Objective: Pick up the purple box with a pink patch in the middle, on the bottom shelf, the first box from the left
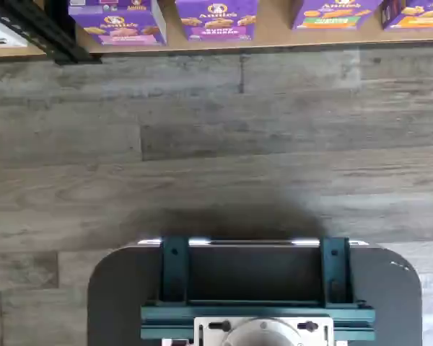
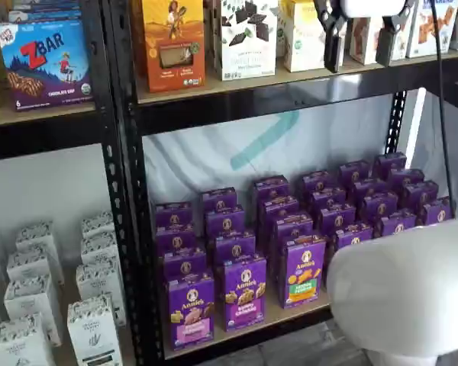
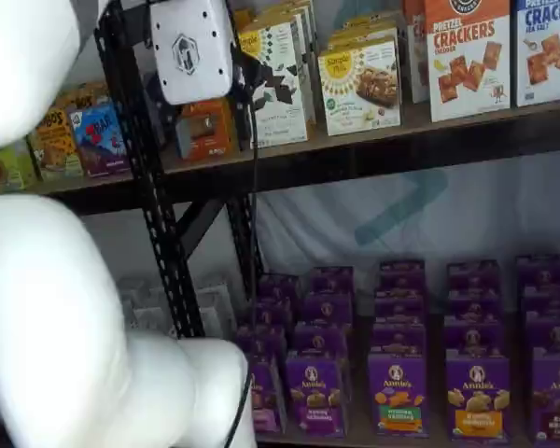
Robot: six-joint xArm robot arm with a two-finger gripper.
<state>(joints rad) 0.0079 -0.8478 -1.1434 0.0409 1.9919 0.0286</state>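
Dark mount sits closest, wood floor under it. Our gripper hangs high by top shelf, fingers wide apart, holding nothing. Purple box with pink band stands at left front of bottom shelf. We should go down low, line up straight, then squeeze sides. Careful: don't bump next box.

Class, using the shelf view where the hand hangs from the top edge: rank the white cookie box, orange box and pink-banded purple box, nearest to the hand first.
1. White cookie box, upper shelf, just left of the hand.
2. Orange box, upper shelf, further left.
3. Purple box, bottom shelf, far below.
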